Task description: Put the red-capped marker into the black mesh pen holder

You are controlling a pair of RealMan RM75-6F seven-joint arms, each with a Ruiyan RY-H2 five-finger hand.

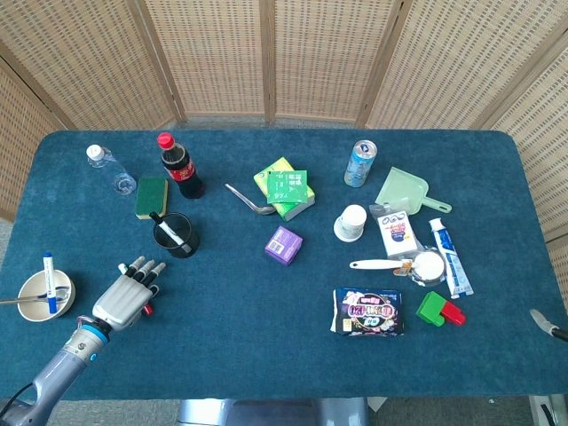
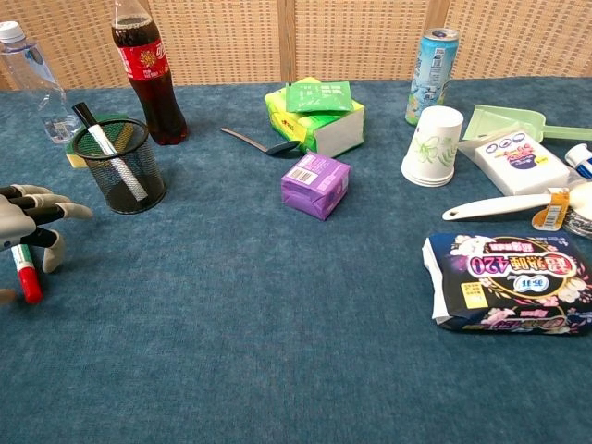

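Note:
The red-capped marker (image 2: 26, 275) lies on the blue cloth at the near left; its red cap (image 1: 146, 310) peeks out beside my left hand. That left hand (image 1: 129, 291) hovers over the marker's white barrel with fingers spread (image 2: 30, 215) and holds nothing. The black mesh pen holder (image 1: 176, 236) stands upright just beyond the hand, with a black-and-white marker leaning in it (image 2: 111, 153). Only a grey sliver of my right hand (image 1: 543, 323) shows at the right edge, and its fingers are hidden.
A white bowl (image 1: 35, 286) with a blue-capped pen sits left of the hand. Behind the holder stand a cola bottle (image 1: 181, 166), a green sponge (image 1: 152, 196) and a water bottle (image 1: 111, 169). A purple box (image 2: 315, 185) and sanitary pad packet (image 2: 504, 280) lie to the right.

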